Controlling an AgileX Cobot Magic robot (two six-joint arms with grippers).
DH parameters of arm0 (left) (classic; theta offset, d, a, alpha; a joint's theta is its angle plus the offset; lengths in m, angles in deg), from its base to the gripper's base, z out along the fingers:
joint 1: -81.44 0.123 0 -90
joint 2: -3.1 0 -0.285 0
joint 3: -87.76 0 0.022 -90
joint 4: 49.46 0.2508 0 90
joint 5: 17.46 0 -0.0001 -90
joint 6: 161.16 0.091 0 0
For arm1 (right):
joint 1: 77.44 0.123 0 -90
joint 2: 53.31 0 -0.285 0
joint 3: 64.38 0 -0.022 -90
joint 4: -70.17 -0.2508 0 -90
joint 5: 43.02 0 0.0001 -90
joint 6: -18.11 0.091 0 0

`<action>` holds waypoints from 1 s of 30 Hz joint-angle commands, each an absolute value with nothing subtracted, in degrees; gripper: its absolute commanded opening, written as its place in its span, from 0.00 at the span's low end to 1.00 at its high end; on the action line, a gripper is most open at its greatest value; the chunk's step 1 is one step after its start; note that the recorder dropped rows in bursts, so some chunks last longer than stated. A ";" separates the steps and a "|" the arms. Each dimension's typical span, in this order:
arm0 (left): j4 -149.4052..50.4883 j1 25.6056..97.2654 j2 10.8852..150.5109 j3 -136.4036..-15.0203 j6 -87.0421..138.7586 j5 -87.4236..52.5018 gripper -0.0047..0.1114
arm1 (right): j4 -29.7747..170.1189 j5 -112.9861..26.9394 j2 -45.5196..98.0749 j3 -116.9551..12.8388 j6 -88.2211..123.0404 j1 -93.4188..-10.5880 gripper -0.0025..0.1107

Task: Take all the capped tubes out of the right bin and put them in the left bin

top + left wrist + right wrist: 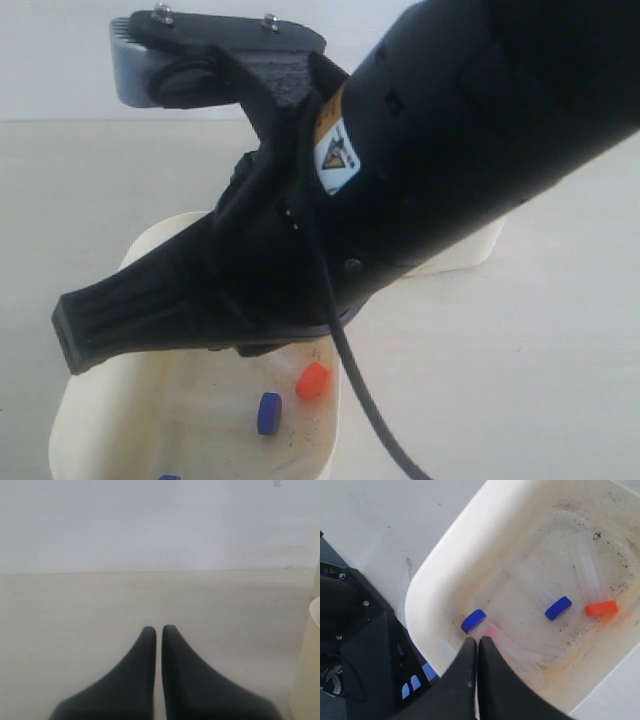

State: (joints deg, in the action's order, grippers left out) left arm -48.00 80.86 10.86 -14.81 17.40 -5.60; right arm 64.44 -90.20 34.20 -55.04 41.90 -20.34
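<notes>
The left bin, cream with dark specks on its floor, holds four tubes lying flat: two with blue caps, one with an orange cap and one with a pink end. My right gripper hangs shut and empty just above that bin, near the closer blue-capped tube. In the exterior view the right arm fills the middle, its gripper reaching over the left bin, where the orange cap and a blue cap show. Only a corner of the right bin shows behind the arm. My left gripper is shut and empty over bare table.
A black cable hangs from the right arm across the left bin's rim. A cream bin wall stands close beside the left gripper. Dark robot base parts lie next to the left bin. A pale wall backs the table.
</notes>
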 commanded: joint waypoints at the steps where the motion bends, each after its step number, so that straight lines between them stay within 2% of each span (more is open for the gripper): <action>1: -48.36 80.88 10.89 -15.02 16.86 -5.86 0.08 | 67.35 -83.98 37.02 -55.12 39.52 -20.29 0.02; 11: -48.36 80.88 10.89 -15.02 16.86 -5.86 0.08 | 67.50 -77.26 40.11 -49.77 37.48 -20.29 0.02; 23: -48.36 80.88 10.89 -15.02 16.86 -5.86 0.08 | 70.49 -60.83 30.04 -29.78 36.41 -20.49 0.02; 26: -48.36 80.88 10.89 -15.02 16.86 -5.86 0.08 | 70.64 -57.59 25.52 -24.80 36.23 -22.76 0.02; 30: -48.36 80.88 10.89 -15.02 16.86 -5.86 0.08 | 67.95 -54.77 19.46 -18.41 37.33 -30.17 0.02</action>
